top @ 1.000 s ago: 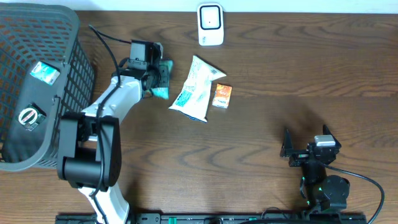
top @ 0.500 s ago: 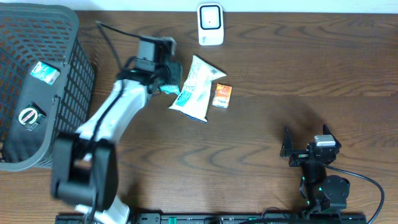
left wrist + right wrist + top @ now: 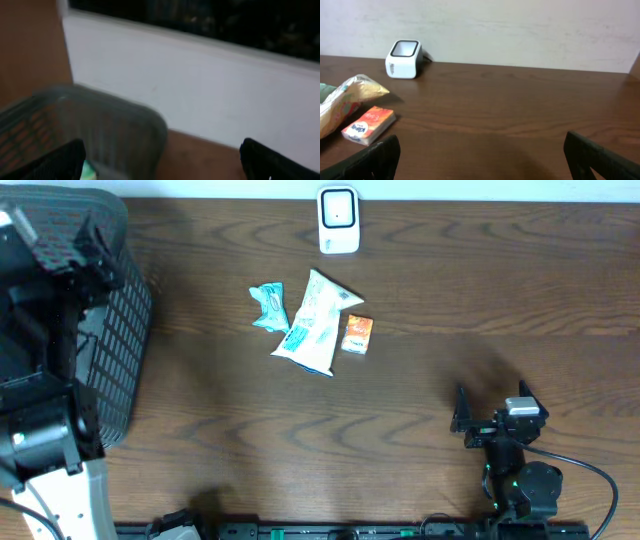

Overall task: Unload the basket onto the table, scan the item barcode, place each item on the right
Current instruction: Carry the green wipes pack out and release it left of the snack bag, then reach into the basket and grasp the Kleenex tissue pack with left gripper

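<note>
Nothing is held by either gripper: the left gripper [image 3: 162, 167] is spread wide above the basket [image 3: 125, 125] at the far left, and the right gripper [image 3: 482, 160] is likewise spread wide at the near right. The scanner [image 3: 338, 220] is set at the far edge. A teal packet [image 3: 268, 307], a white pouch [image 3: 315, 323] and an orange box [image 3: 357, 335] are laid in a cluster just near of it; which one is to be scanned cannot be told. Packet and pouch seem to be touching, so one could be dragged when the other is gripped. A barcode turned away from the scanner would likely go unread, and a limp pouch could be creased over its code.
</note>
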